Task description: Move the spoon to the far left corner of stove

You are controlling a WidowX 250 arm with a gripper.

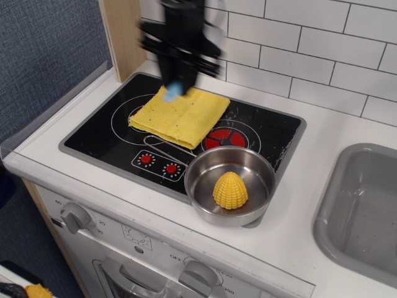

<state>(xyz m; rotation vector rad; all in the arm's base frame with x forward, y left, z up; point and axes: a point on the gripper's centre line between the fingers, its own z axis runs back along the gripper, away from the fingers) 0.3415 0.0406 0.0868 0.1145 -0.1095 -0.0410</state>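
Note:
My gripper is motion-blurred, in the air above the back of the stove, over the far edge of the yellow cloth. It is shut on the spoon, whose light blue handle end sticks out below the fingers. The spoon's pale bowl is lost in the blur of the gripper. The stove is a black cooktop with a grey rim, white burner rings and a red burner. Its far left corner is bare.
A steel bowl holding a yellow toy corn stands on the stove's front right corner. A grey sink lies at the right. A white tiled wall runs behind, with a wooden post at the far left.

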